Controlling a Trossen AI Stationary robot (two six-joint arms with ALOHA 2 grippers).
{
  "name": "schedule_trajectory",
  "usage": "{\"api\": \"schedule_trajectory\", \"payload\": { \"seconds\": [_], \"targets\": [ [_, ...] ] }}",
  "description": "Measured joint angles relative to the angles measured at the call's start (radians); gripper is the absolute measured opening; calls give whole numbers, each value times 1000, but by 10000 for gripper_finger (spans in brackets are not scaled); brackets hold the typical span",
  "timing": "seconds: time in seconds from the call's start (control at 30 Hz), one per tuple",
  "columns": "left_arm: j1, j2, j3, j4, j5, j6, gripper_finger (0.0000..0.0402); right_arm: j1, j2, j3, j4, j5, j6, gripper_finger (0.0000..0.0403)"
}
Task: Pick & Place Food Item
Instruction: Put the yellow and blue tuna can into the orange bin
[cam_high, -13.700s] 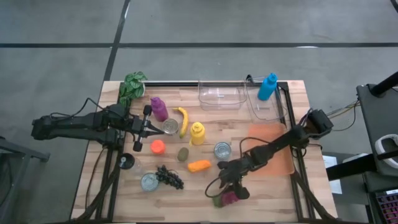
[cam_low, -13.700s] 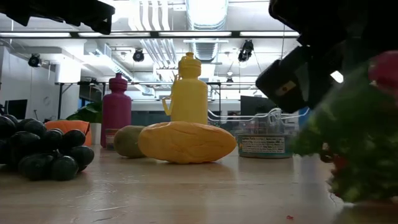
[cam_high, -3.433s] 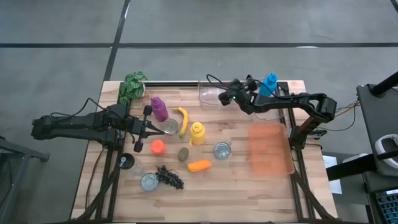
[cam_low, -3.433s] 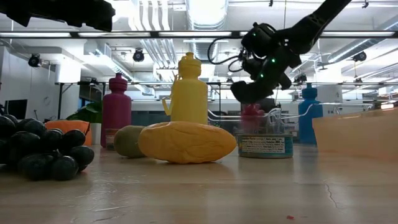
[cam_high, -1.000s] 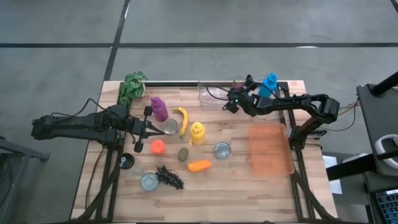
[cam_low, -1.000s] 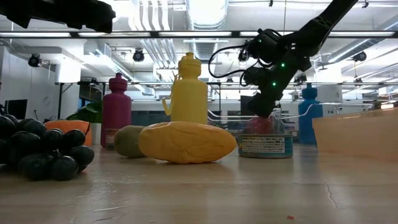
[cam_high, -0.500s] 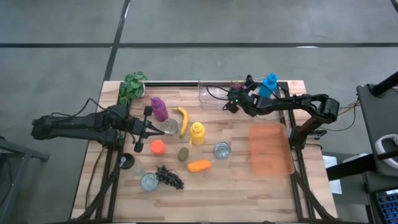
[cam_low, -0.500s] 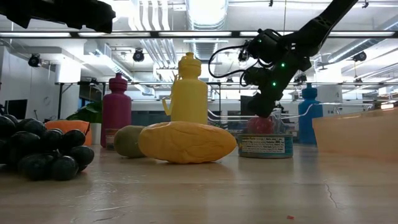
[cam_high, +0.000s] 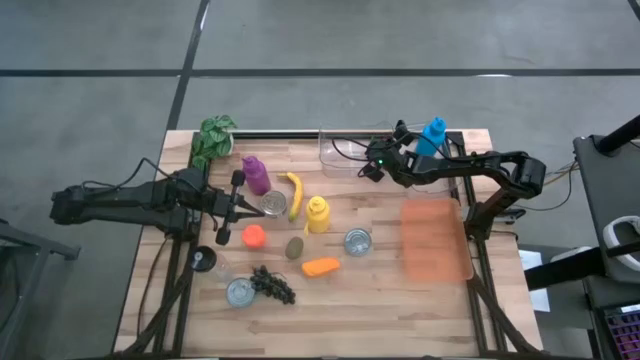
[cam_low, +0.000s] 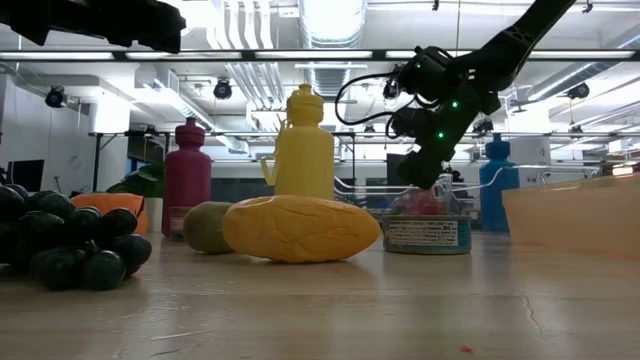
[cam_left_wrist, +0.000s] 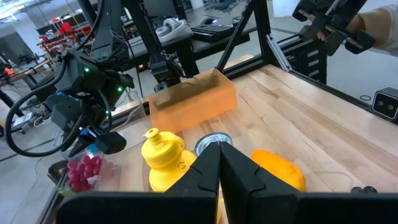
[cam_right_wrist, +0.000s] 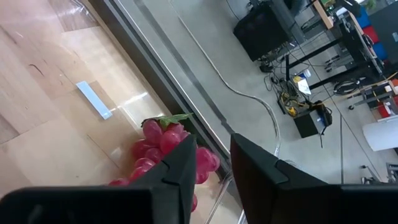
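Since the red grapes (cam_right_wrist: 163, 151) already lie in the clear bin (cam_high: 352, 152), your right tool (cam_right_wrist: 208, 163) has its jaws parted, empty; only retreat remains. Left tool (cam_left_wrist: 219, 163) waits closed.

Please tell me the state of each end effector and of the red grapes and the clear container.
Right end effector: open, just over the red grapes.
Left end effector: shut, empty, waiting on the table's left.
Red grapes: released, lying in the clear container.
Clear container: open, upright, no lid visible.
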Motion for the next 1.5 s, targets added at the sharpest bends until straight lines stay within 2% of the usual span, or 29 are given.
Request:
{"api": "schedule_trajectory", "payload": {
  "seconds": [0.5, 1.5],
  "targets": [
    [0, 0, 0, 0, 0, 1, 10, 0, 0, 0, 0, -5, 26, 153],
    [0, 0, 0, 0, 0, 0, 10, 0, 0, 0, 0, -5, 58, 148]
  ]
}}
